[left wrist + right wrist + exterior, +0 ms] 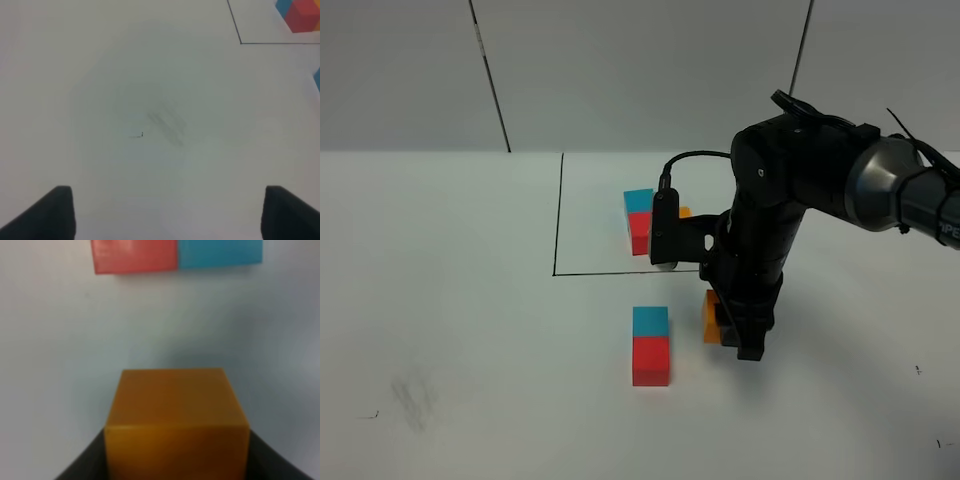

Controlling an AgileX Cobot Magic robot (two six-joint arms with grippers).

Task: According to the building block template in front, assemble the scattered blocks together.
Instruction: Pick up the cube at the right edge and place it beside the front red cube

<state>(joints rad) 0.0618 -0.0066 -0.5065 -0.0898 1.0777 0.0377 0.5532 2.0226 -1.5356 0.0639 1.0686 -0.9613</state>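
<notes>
The building block template lies inside a thin black drawn frame: a blue cube, a red cube, and an orange one mostly hidden behind my right arm. Of the scattered blocks, the blue block and red block sit joined in front of the frame. My right gripper is shut on the orange block, a small gap to the right of the blue block. The right wrist view shows the orange block between the jaws, facing the red block and blue block. My left gripper is open over bare table.
The white table has a faint smudge at the front left, also visible as a smudge in the left wrist view. The frame's corner and the template's red cube show at that view's edge.
</notes>
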